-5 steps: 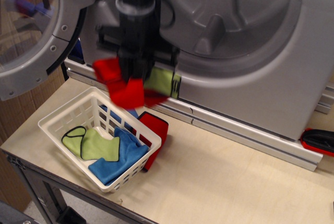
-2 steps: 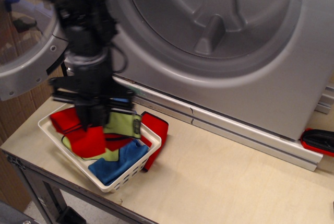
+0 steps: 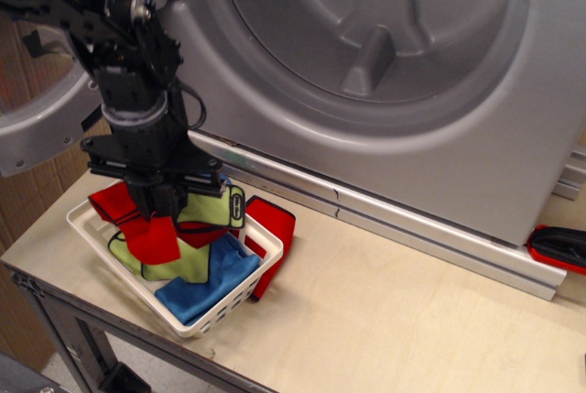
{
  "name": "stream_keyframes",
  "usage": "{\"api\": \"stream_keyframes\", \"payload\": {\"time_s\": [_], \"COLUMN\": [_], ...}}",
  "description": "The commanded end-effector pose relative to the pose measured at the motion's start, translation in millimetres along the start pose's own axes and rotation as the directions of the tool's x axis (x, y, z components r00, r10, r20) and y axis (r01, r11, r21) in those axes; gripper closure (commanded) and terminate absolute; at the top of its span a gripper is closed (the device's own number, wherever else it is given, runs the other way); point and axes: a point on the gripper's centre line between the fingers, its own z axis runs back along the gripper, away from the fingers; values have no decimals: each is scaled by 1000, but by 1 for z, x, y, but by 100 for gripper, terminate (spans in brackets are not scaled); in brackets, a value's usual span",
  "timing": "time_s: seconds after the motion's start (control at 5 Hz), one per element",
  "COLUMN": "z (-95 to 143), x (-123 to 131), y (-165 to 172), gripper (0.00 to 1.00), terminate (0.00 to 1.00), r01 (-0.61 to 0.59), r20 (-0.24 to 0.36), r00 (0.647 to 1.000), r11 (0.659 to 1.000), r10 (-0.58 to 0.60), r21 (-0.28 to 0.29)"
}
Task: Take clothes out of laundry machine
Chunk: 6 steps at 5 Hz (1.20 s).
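Observation:
My gripper (image 3: 158, 202) hangs over the white basket, shut on the clothes: red cloths (image 3: 152, 237) dangle below the fingers and to the left, and a lime-green cloth with black edging (image 3: 212, 210) hangs on the right. The bundle's lower ends reach into the basket. The silver-grey laundry machine (image 3: 439, 155) stands behind. Its wide round opening shows the ribbed grey drum (image 3: 366, 36), with no cloth visible inside. Its round door (image 3: 37, 136) is swung open at the far left.
The white slotted basket (image 3: 267, 246) sits at the table's front left, holding a blue cloth (image 3: 206, 281) and a green cloth (image 3: 165, 269). A red cloth (image 3: 275, 221) lies on the table against its right side. A red-and-black object (image 3: 558, 248) lies at the right edge.
My gripper has carried the bundle from in front of the drum opening leftward and down to the basket. The cloths now hang into it.

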Motion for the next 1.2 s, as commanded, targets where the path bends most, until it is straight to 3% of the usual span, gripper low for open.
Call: {"api": "stream_keyframes", "payload": {"time_s": [0.0, 0.2, 0.4, 0.8, 1.0], "z": [-5, -17, -15, 2, 29], "x": [14, 11, 12, 10, 12], "y": [-5, -6, -6, -9, -14], "gripper": [100, 100, 0, 0, 0], "terminate": [0, 0, 0, 0, 0], "r01": [48, 39, 38, 19, 2], "r20": [34, -8, -15, -4, -7], "r00": [998, 999, 999, 1000, 1000], "r11": [998, 999, 999, 999, 1000], "r10": [-46, -40, -39, -19, -2], "r21": [-30, -34, -34, -48, -17]}}
